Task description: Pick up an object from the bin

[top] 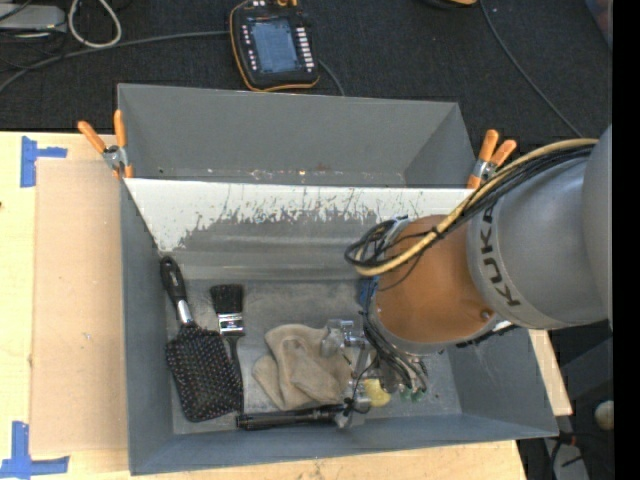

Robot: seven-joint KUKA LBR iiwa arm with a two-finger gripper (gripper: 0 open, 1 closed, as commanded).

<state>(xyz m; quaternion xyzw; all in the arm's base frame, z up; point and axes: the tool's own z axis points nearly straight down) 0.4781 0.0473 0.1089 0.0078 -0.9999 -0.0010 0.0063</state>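
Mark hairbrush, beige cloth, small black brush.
hairbrush [205, 374], camera view, middle of bristle head.
beige cloth [296, 368], camera view, middle of fabric.
small black brush [228, 302], camera view, its bristles.

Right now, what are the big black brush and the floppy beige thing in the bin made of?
The big black brush looks like plastic, matte, with a stiff handle and a dotted, bristly head. The beige thing looks like soft cloth, dull, lying crumpled in folds; maybe a rag or glove.
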